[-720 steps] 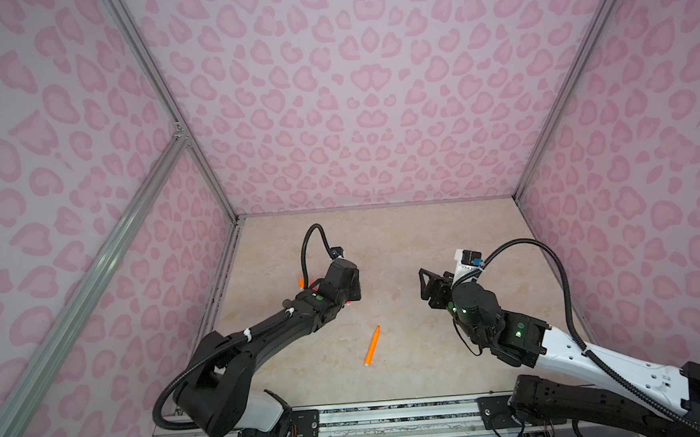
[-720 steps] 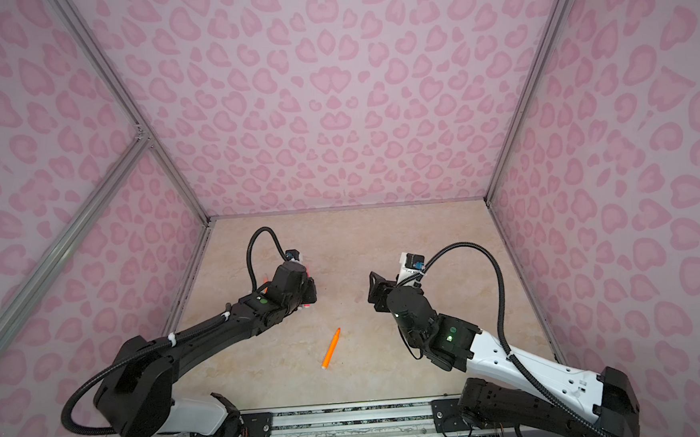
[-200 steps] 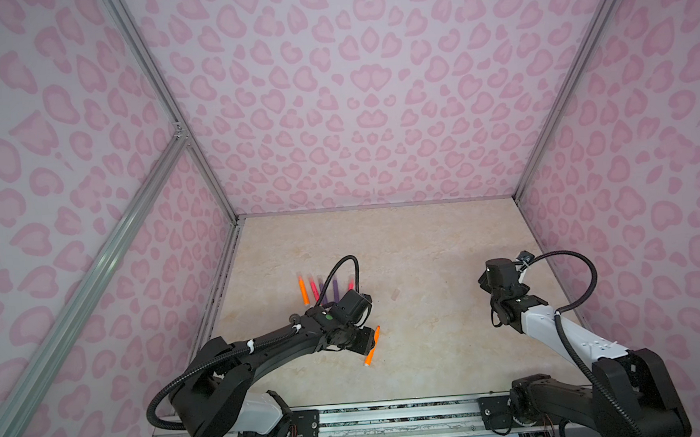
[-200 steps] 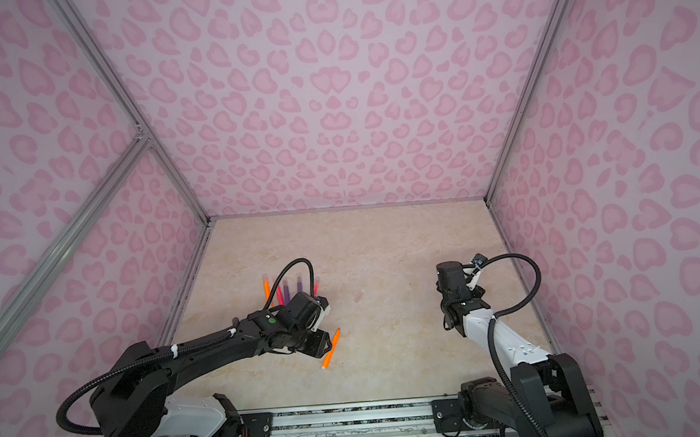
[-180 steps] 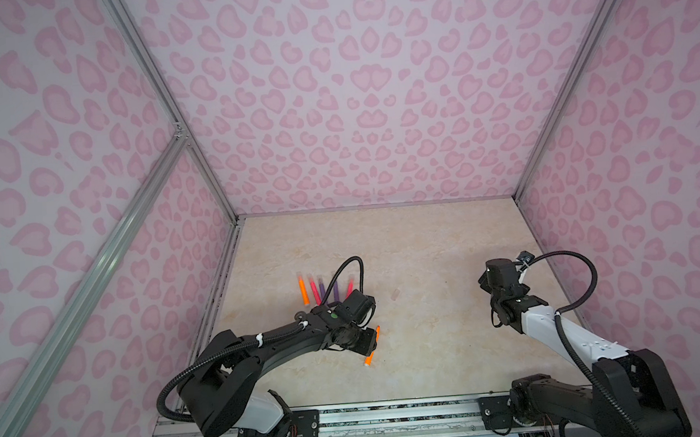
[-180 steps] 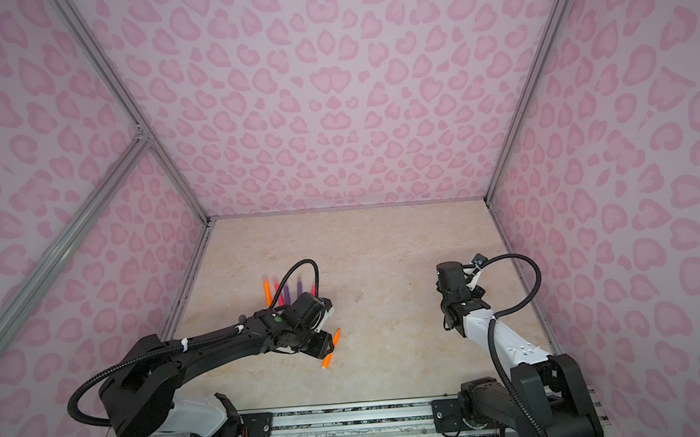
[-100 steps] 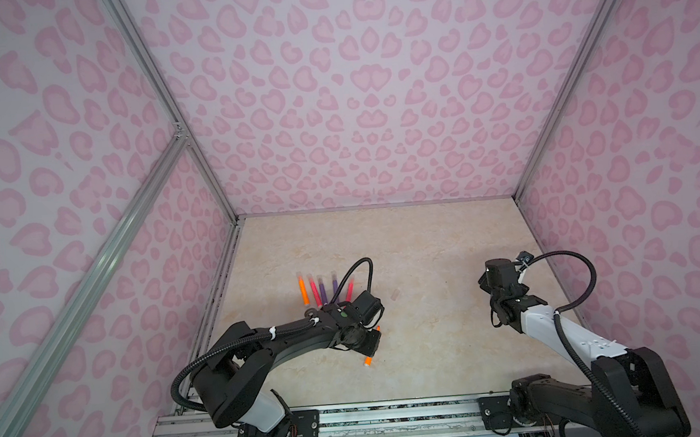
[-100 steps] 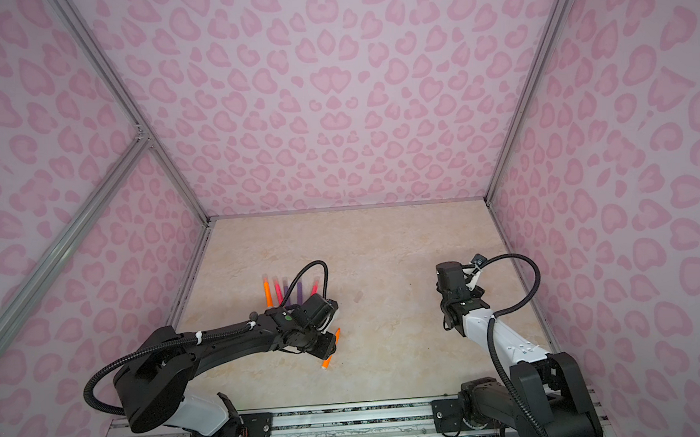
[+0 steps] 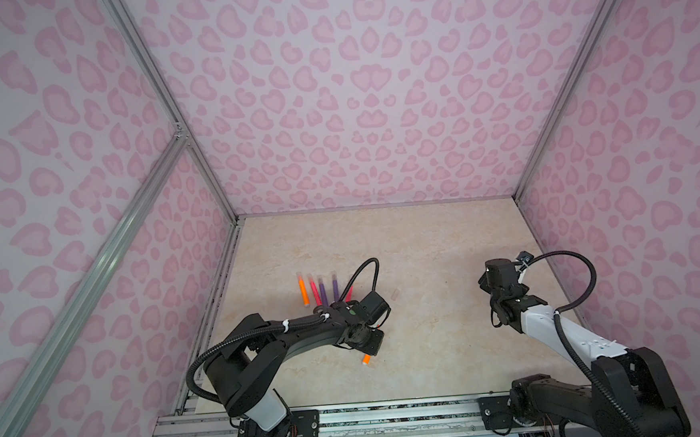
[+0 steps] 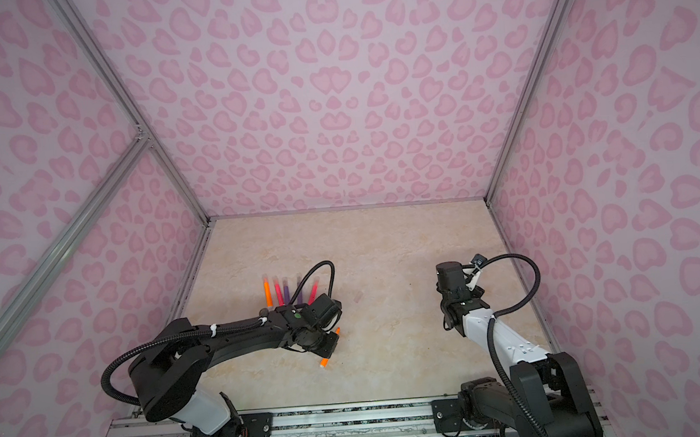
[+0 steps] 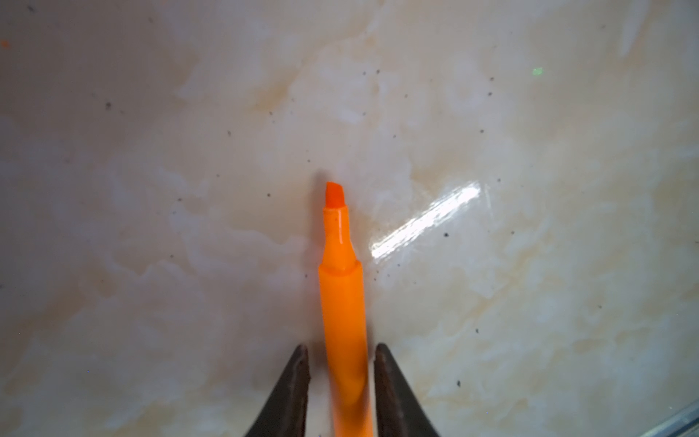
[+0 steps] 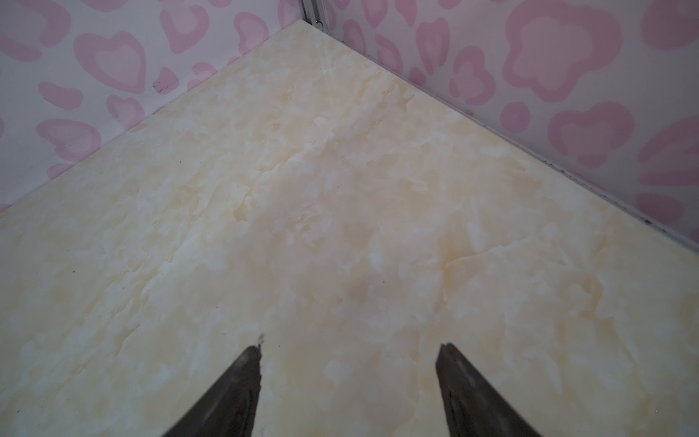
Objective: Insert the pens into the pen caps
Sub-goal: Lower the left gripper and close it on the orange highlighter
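In both top views, five pens (image 9: 323, 292) are lying in a row on the left of the worktop (image 9: 424, 240), each seemingly wearing a clear tube on its far end (the fifth, a pink one, is partly hiding behind a cable (image 9: 364, 268)). I am therefore judging five done and one left. The uncapped orange pen (image 9: 366, 358) is lying nearer the front, with the left claw (image 9: 370, 346) sitting over its middle. A faint loose cap (image 9: 394, 295) is lying alone to the right of the row, barely showing against the beige.

In the left wrist view, the fingers (image 11: 295, 389) are bracketing the orange barrel with a thin gap on either side, not yet clamping. The chisel tip is lying bare.

In the right wrist view, the right claw (image 12: 350, 348) is hanging spread wide over bare worktop, holding nothing.
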Tool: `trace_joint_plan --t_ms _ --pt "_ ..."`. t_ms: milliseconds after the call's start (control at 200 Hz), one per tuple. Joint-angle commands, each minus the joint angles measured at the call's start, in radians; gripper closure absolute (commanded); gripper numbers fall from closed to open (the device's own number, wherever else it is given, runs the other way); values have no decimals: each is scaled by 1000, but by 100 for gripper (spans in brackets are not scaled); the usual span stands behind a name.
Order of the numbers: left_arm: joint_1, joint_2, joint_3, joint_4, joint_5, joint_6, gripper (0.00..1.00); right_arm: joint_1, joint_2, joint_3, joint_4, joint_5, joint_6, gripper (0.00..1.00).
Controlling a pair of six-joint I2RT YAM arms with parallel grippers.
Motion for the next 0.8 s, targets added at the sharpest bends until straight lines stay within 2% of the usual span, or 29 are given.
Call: trace_joint_plan --t_ms 0,645,795 --pt "-4 18 14 6 -9 -4 70 2 0 1 -6 12 5 26" --pt "-11 25 25 -33 -55 10 73 2 5 5 -7 11 5 26" --pt "-16 31 22 -50 -94 3 73 2 4 5 -8 14 5 26"
